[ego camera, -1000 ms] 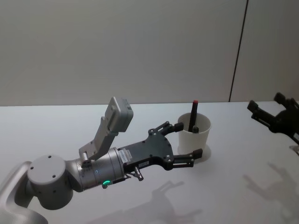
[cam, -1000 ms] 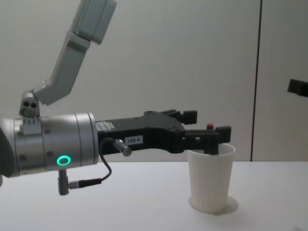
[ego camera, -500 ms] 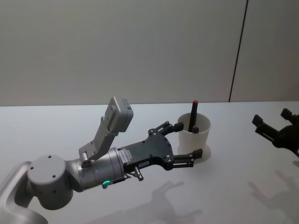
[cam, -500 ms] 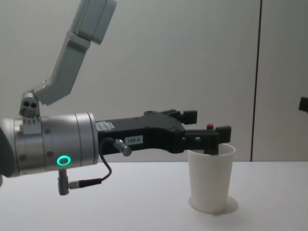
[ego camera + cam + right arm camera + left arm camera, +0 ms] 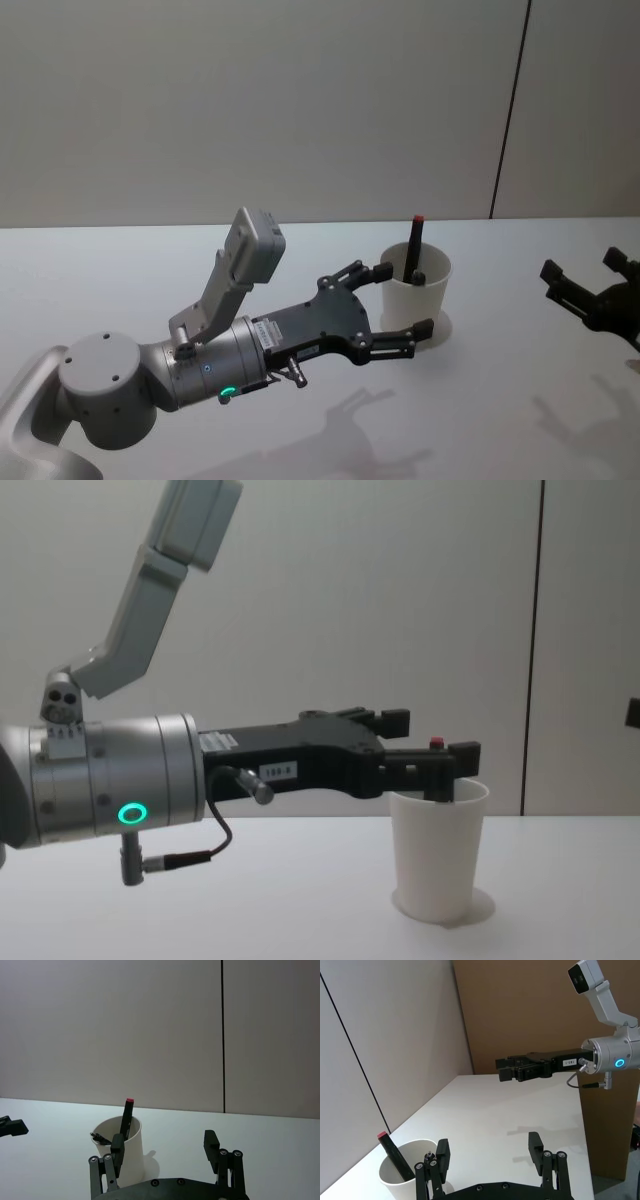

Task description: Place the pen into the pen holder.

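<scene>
Inside the pen holder (image 5: 418,296), the pen (image 5: 412,247) hides its lower half; left gripper (image 5: 405,300) spread, empty.

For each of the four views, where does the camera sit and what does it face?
Head: high, looking down at the left gripper, open beside the paper cup.
Chest: low, side-on at the cup.
Left wrist: past its own fingers to the pen, right gripper beyond.
Right wrist: across the table to the cup.
All share the cup.
</scene>
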Controlling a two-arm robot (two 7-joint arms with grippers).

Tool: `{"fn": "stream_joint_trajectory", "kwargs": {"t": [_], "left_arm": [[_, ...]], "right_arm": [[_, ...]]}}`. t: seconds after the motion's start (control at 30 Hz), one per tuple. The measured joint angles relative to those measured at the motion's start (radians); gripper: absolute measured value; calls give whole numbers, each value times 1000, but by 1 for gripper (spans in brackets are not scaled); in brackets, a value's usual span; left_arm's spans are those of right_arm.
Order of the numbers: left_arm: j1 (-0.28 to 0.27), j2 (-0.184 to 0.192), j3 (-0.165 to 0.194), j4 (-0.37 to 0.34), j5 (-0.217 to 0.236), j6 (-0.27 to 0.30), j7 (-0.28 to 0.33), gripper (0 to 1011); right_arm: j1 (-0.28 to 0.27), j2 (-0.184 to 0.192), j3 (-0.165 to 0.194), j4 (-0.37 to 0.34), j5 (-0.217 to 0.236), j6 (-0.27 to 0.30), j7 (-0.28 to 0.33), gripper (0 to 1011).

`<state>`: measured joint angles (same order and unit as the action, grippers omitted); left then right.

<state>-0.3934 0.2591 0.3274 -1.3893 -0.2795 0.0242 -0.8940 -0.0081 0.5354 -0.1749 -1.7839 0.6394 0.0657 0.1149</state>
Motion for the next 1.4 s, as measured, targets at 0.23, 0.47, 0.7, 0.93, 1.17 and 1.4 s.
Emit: {"fn": "stream_joint_trajectory", "kwargs": {"t": [0.23,0.47,0.7,0.93,1.17,1.4], "left_arm": [[0,0,0,0,0,0,0,1000],[0,0,0,0,0,0,0,1000],[0,0,0,0,0,0,0,1000],[7,6,6,-10,2,0,40,1000],[22,18,17,-33,11,-1,123,1000],[38,30,31,-57,19,-2,214,1000]], "right_arm": [[-8,1,-1,-9,-2,3,-10,1001],[-13,1,-1,-14,-3,6,-16,1002],[-14,1,-1,-16,-5,6,-18,1001],[-14,-21,-6,-13,-43,3,-21,1002],[-12,-68,-18,-5,-125,-7,-29,1001],[-10,-121,-32,5,-218,-17,-37,1002]]}}
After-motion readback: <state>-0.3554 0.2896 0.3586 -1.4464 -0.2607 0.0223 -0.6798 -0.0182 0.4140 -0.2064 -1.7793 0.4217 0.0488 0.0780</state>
